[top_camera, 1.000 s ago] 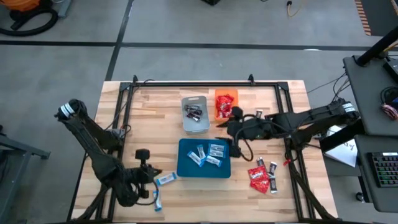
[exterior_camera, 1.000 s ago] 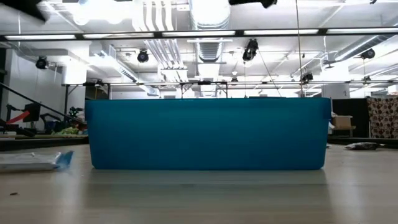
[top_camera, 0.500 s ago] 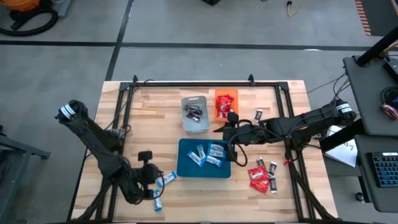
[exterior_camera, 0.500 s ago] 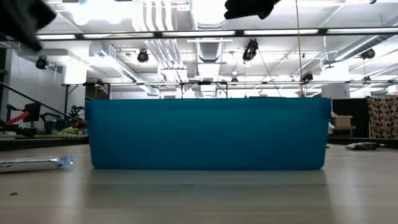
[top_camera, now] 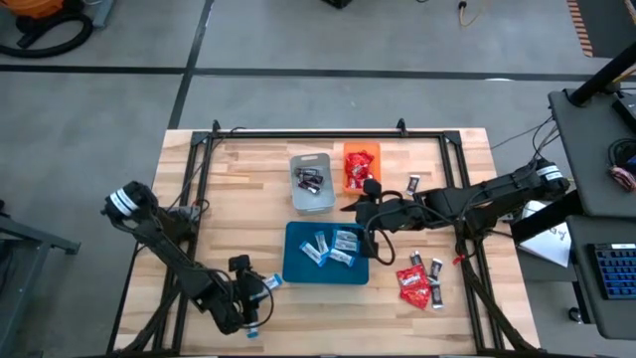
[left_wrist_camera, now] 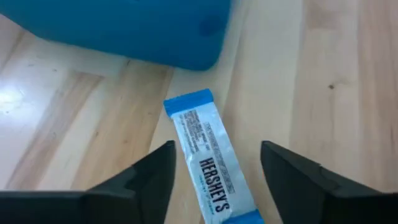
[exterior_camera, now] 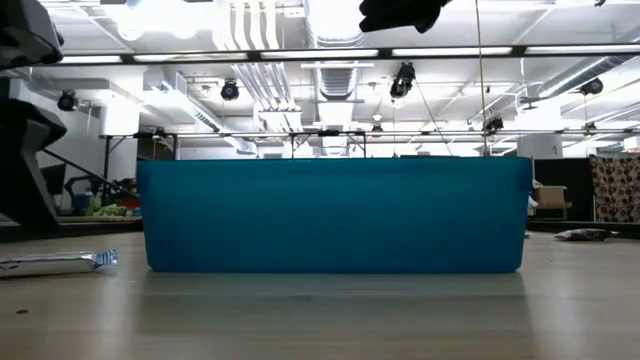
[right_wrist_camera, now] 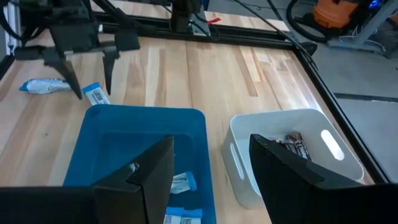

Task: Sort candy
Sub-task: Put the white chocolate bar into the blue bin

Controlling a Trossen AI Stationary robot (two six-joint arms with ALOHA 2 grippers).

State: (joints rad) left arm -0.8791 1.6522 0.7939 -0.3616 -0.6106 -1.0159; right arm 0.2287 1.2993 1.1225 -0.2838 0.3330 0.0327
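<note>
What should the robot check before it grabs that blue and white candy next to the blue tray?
1. Left gripper open: ok; its fingers stand apart on either side of the bar.
2. Blue-and-white Hershey's bar lined up between the fingers: ok; it lies flat on the wooden table, running lengthwise between them.
3. Bar clear of the blue tray: ok; a strip of bare wood shows between its end and the tray's corner.
4. Fingers low enough to grip: cannot tell; the views do not make clear how far down their tips are.
5. Right gripper out of the way: ok; it hangs open over the blue and grey trays, holding nothing.
6. Room in the blue tray: ok; only a few bars lie inside.
</note>
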